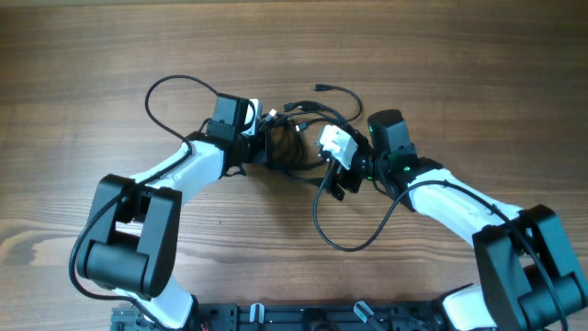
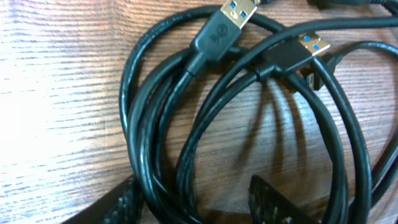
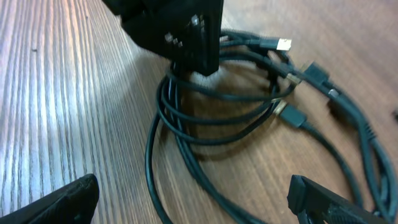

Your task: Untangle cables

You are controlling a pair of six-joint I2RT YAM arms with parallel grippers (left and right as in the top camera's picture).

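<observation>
The left pincer (image 2: 193, 193) is open. Its two dark fingers (image 2: 121, 205) sit apart at the bottom of its wrist view, and several loops of the cables (image 2: 155, 124) run through the gap between them, lying on the wooden table (image 2: 50, 93). I cannot tell whether either finger touches a cord. Just past the fingertips the loops cross and overlap. Farther ahead lie two USB plugs with blue inserts, one (image 2: 236, 12) resting on top of the cords and the other (image 2: 311, 45) to its right.

The right pincer (image 3: 193, 186) is spread wide. Several strands of cable run over the wood between its fingers (image 3: 56, 202). Ahead of it lies the coiled bundle, with small plugs (image 3: 283, 45) on its far right side. Directly beyond the coil, the black body of the left pincer (image 3: 180, 31) stands over the cords and closes off that side. On the left of the right pincer's wrist view the wood is open.

From overhead, the left pincer (image 1: 260, 140) and the right pincer (image 1: 333, 179) face each other, and the bundle (image 1: 292, 138) lies between them. On the far side a loose strand (image 1: 344, 94) curves away from the bundle and ends in a small plug. Beyond it, and out to both sides, bare table stretches to the picture's edges.
</observation>
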